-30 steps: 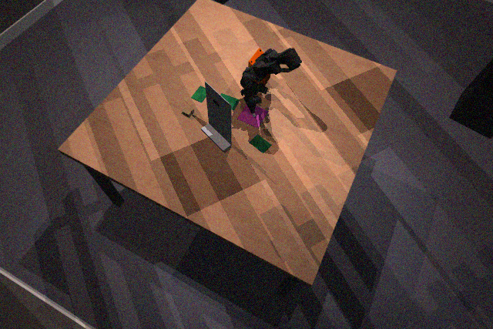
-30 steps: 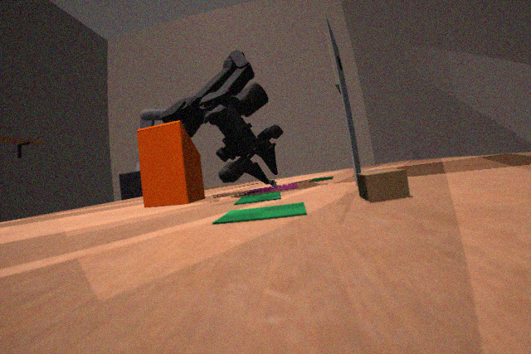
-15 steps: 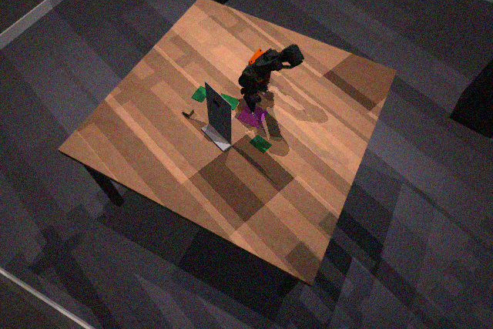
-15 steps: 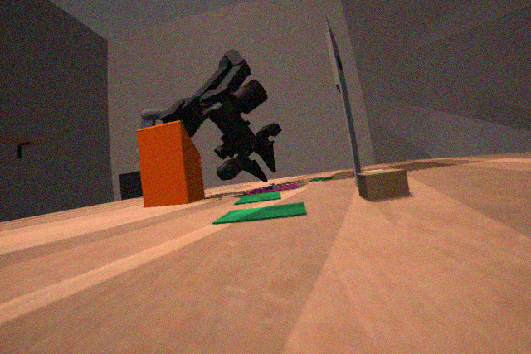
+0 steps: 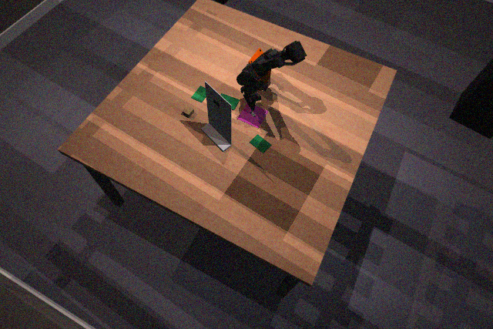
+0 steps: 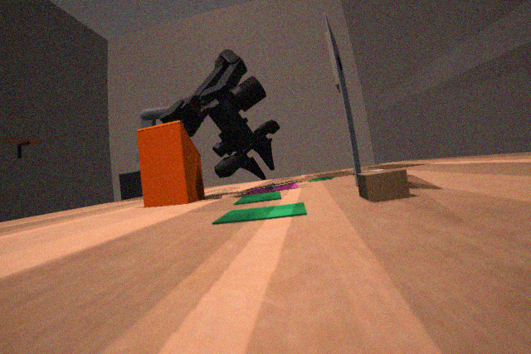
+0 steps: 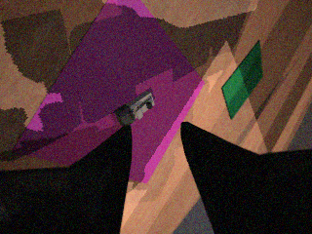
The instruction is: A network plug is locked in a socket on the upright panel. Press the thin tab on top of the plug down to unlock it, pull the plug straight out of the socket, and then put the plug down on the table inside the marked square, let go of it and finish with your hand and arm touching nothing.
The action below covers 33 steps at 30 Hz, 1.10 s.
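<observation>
The small grey plug (image 7: 138, 106) (image 5: 253, 113) lies on the magenta marked square (image 7: 112, 54) (image 5: 259, 120) (image 6: 289, 187), inside its edges. My gripper (image 7: 156, 130) (image 5: 253, 108) (image 6: 268, 173) is open and empty. Its fingertips hang a little above the square. In the wrist view the plug lies beyond the tips, its dark end close to the left fingertip, and not between the fingers. The upright panel (image 5: 219, 122) (image 6: 349, 127) stands apart from the arm, with a dark socket opening (image 5: 216, 103) in its face and no plug seen in it.
Green patches (image 5: 199, 93) (image 5: 260, 143) (image 6: 261, 213) (image 7: 244, 80) lie flat around the square, one between it and the panel. A brown block (image 5: 188, 112) (image 6: 383, 185) sits behind the panel. An orange box (image 5: 255, 55) (image 6: 163, 166) stands by the arm's base.
</observation>
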{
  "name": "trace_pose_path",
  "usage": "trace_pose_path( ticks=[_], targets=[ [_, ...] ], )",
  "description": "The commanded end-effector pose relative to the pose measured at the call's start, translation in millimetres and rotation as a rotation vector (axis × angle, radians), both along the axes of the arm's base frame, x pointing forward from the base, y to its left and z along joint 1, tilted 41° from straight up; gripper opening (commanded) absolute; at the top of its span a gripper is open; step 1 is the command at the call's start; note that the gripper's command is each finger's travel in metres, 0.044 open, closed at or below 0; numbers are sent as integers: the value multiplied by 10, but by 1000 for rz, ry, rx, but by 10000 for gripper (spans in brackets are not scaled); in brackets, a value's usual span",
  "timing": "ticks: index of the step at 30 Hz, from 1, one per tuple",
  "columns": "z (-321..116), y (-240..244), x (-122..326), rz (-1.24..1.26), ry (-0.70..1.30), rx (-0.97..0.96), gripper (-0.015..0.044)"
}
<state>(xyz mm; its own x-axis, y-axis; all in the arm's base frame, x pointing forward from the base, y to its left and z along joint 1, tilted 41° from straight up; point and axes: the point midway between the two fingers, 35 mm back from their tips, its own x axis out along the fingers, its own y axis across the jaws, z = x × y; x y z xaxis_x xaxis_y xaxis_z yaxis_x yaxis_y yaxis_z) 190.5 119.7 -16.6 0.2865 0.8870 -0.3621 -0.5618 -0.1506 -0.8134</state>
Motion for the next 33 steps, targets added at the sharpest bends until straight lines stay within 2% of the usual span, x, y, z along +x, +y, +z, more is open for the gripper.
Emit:
trace_pose_path(
  ticks=[1, 33],
  targets=[
    [21, -20, -4, 2, -7, 3, 156],
    [24, -150, 45, 1, -2, -18, 156]
  ],
)
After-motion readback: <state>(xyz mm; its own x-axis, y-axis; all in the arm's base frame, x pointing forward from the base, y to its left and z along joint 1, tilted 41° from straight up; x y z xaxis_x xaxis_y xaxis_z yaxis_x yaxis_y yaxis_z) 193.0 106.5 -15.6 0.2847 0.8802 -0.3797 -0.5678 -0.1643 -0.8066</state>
